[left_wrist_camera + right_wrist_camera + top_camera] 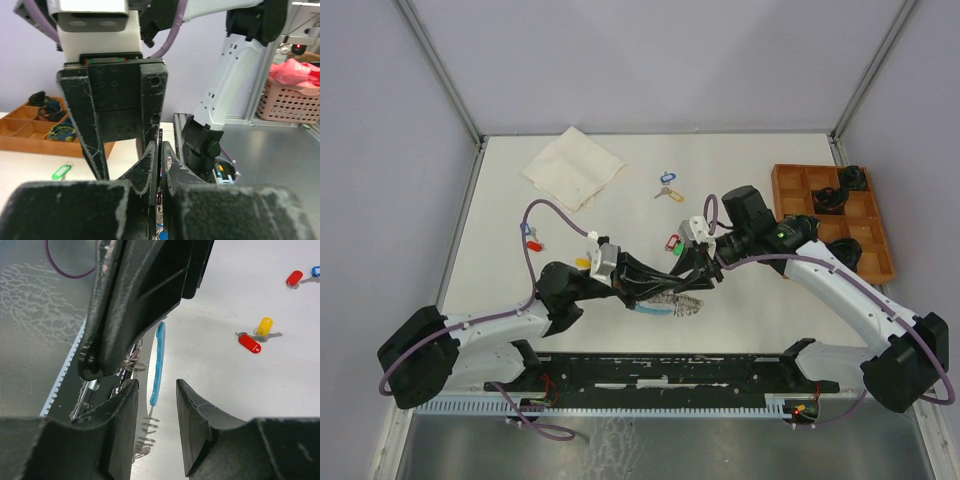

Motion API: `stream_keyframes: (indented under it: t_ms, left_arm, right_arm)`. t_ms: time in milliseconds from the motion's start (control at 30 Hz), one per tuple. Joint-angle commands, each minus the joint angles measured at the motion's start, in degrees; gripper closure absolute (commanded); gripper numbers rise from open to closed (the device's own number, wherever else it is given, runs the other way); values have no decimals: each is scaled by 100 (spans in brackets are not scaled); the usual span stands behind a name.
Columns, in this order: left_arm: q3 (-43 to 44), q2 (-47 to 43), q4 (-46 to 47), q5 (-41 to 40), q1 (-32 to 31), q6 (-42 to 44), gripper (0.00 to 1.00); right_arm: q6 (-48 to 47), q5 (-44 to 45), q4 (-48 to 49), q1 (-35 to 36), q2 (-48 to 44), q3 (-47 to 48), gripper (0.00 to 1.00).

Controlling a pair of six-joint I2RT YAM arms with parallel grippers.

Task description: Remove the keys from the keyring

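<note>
One keyring, one cloth, one wooden tray.

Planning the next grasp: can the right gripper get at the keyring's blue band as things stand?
Probably yes. The right gripper is open, the blue band lined up with its gap; the shut left gripper crowds only one side.

1. No text, brand, number or sign can be read in any of the three views.
2. The red tag, the yellow tag and the green tag are too small to show any writing.
</note>
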Motion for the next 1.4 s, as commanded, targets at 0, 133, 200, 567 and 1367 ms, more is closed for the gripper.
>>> stream_keyframes:
  t_ms: [0, 133, 200, 567, 1367]
  left_arm:
    - [338, 169, 992, 884, 169, -532, 97]
    - [410, 301, 1410, 1477, 428, -953, 97]
    - [500, 373, 1489, 1732, 475, -1132, 97]
    - [905, 902, 1927, 2210, 486, -1562, 97]
    - [804, 810, 1552, 1471, 488, -1084, 97]
  right_arm:
    - [104, -511, 213, -2, -96, 72, 57]
    - [-925, -859, -954, -41, -99, 383, 58]
    - [-1293, -914, -1277, -53, -140, 469, 57]
    - [-655, -883, -763, 21, -188, 443, 61]
    - [168, -797, -254, 97, -236, 423, 72]
